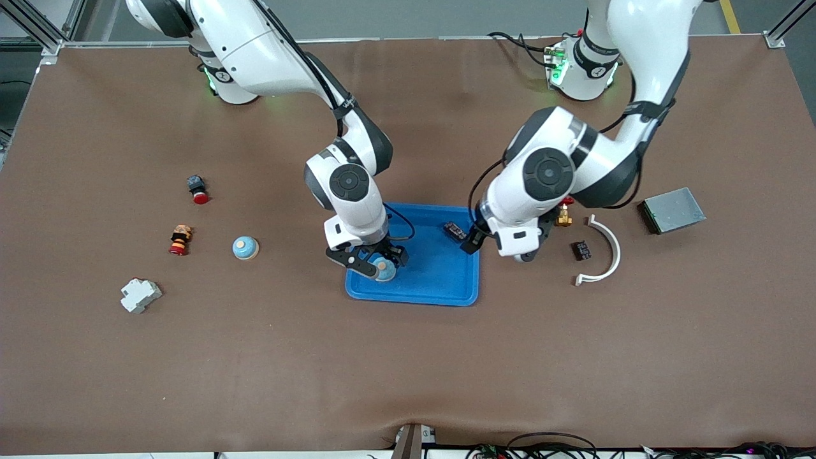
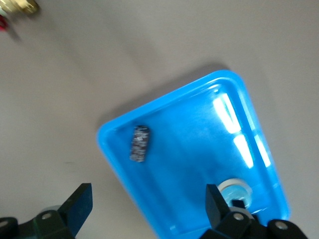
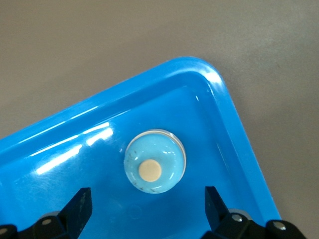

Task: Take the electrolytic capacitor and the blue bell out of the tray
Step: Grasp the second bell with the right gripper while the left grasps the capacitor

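A blue tray [image 1: 440,280] lies mid-table. In it rest a small dark capacitor [image 1: 454,230] [image 2: 140,143] and a light blue bell [image 1: 384,268] [image 3: 155,166] with a cream button on top. My right gripper [image 1: 375,260] [image 3: 147,206] hangs open just above the bell, fingers apart from it and holding nothing. My left gripper [image 1: 494,248] [image 2: 148,201] is open and empty over the tray's [image 2: 199,129] edge toward the left arm's end, a short way from the capacitor. A second blue bell [image 1: 245,248] sits on the table toward the right arm's end.
Toward the right arm's end lie a red-capped button [image 1: 197,189], a striped orange-red part [image 1: 180,240] and a grey-white block [image 1: 140,295]. Toward the left arm's end are a brass fitting [image 1: 563,217], a small dark component [image 1: 581,250], a white curved strip [image 1: 602,252] and a grey box [image 1: 672,210].
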